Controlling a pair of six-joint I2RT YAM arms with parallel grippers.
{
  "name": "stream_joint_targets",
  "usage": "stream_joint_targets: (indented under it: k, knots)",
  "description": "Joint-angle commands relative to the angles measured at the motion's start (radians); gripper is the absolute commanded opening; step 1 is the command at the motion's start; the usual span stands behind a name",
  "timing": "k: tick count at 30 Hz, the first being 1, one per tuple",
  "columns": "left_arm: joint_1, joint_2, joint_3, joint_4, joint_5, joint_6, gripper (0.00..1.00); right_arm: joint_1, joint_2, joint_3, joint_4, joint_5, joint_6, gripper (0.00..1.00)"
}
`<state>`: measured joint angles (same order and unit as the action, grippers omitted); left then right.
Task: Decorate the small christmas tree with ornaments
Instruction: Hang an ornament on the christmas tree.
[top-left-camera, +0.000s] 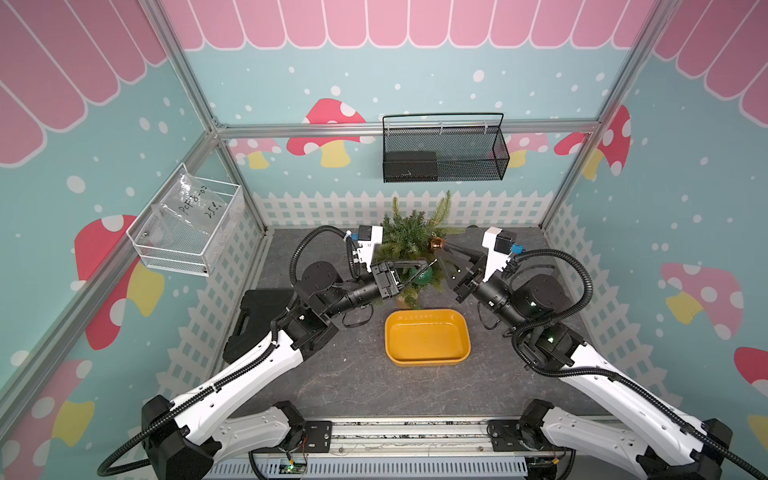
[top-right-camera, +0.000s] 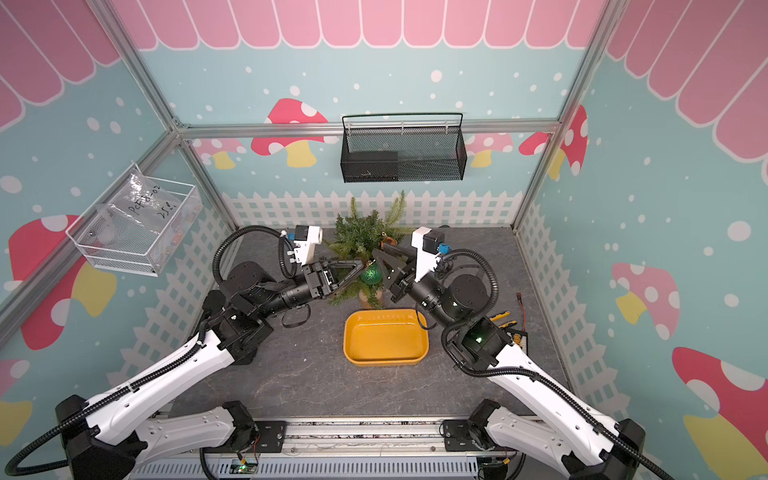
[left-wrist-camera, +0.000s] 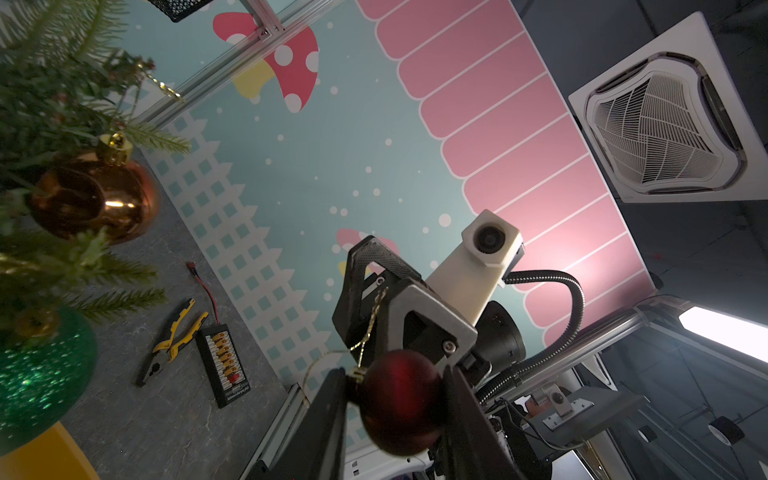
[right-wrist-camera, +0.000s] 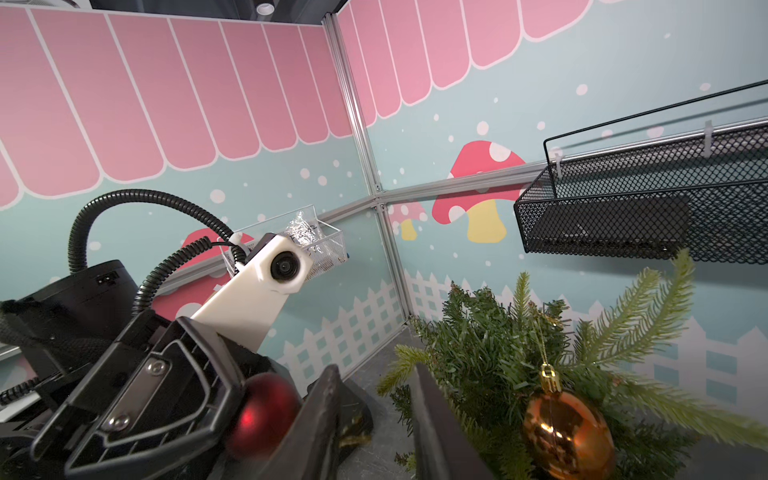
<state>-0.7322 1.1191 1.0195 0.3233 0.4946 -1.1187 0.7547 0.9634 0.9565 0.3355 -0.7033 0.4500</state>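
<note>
Left end effector (left-wrist-camera: 392, 376) clamps tiny glossy dark-red ball (left-wrist-camera: 401, 405), gold cap and loop, bottom centre. Right end effector (right-wrist-camera: 374, 370): narrow gap, nothing visibly held. Copper ball (right-wrist-camera: 567, 432) hangs on tree (right-wrist-camera: 490, 345).

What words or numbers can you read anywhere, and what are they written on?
"PCF 8-02", roughly, handwritten on the clear plastic bag in the white wire basket.
"25 e", uncertain, on the same bag.
Print on the black board beside the pliers: too small to read.
</note>
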Motion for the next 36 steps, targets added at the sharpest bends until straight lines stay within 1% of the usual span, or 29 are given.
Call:
stream_joint_targets:
  k: [1,4,8,10,11,12,13,14,15,16,17,18,19,21,23,25,30,32,34,36]
  knots:
    - [0.010,-0.028,-0.018,0.030,0.009,-0.014,0.30,0.006,-0.002,0.037,0.031,-0.024,-0.005,0.13]
    - [0.022,-0.043,-0.031,0.027,0.002,-0.015,0.30,0.006,-0.003,0.039,0.030,-0.022,-0.011,0.00]
    - [0.041,-0.064,-0.050,0.026,0.001,-0.019,0.30,0.005,-0.015,0.037,0.028,0.035,-0.023,0.00]
    - [0.053,-0.074,-0.063,0.033,-0.002,-0.028,0.30,0.005,-0.010,0.043,0.030,0.036,-0.025,0.00]
    - [0.058,-0.078,-0.069,0.041,-0.001,-0.032,0.30,0.005,0.000,0.048,0.028,0.028,-0.017,0.04]
    - [0.063,-0.082,-0.074,0.046,0.001,-0.036,0.30,0.005,0.013,0.053,0.029,0.016,-0.007,0.20]
    - [0.064,-0.081,-0.075,0.047,0.002,-0.038,0.30,0.005,0.020,0.054,0.029,0.003,-0.001,0.23]
    - [0.066,-0.082,-0.075,0.045,0.006,-0.038,0.30,0.005,0.027,0.053,0.037,-0.013,0.002,0.12]
    - [0.069,-0.083,-0.076,0.045,0.009,-0.040,0.30,0.005,0.031,0.052,0.043,-0.021,0.008,0.09]
    - [0.070,-0.083,-0.076,0.045,0.011,-0.040,0.30,0.005,0.032,0.050,0.051,-0.027,0.014,0.12]
    - [0.073,-0.084,-0.077,0.045,0.012,-0.039,0.29,0.005,0.034,0.051,0.060,-0.036,0.021,0.20]
    - [0.075,-0.085,-0.079,0.045,0.012,-0.040,0.29,0.005,0.035,0.051,0.070,-0.050,0.027,0.31]
    - [0.078,-0.087,-0.081,0.044,0.011,-0.040,0.29,0.006,0.036,0.049,0.083,-0.059,0.032,0.35]
    - [0.084,-0.088,-0.081,0.044,0.013,-0.041,0.29,0.005,0.043,0.050,0.100,-0.092,0.041,0.36]
    - [0.086,-0.085,-0.081,0.046,0.017,-0.044,0.29,0.006,0.055,0.053,0.107,-0.122,0.056,0.40]
    - [0.088,-0.084,-0.079,0.049,0.022,-0.046,0.29,0.006,0.065,0.056,0.107,-0.127,0.063,0.40]
    - [0.087,-0.077,-0.076,0.058,0.026,-0.049,0.30,0.008,0.102,0.073,0.106,-0.157,0.071,0.34]
    - [0.086,-0.073,-0.075,0.060,0.030,-0.050,0.29,0.009,0.110,0.079,0.104,-0.156,0.069,0.30]
    - [0.088,-0.071,-0.075,0.064,0.032,-0.052,0.29,0.008,0.114,0.086,0.104,-0.158,0.064,0.18]
    - [0.089,-0.072,-0.080,0.063,0.027,-0.053,0.29,0.008,0.115,0.090,0.105,-0.159,0.055,0.05]
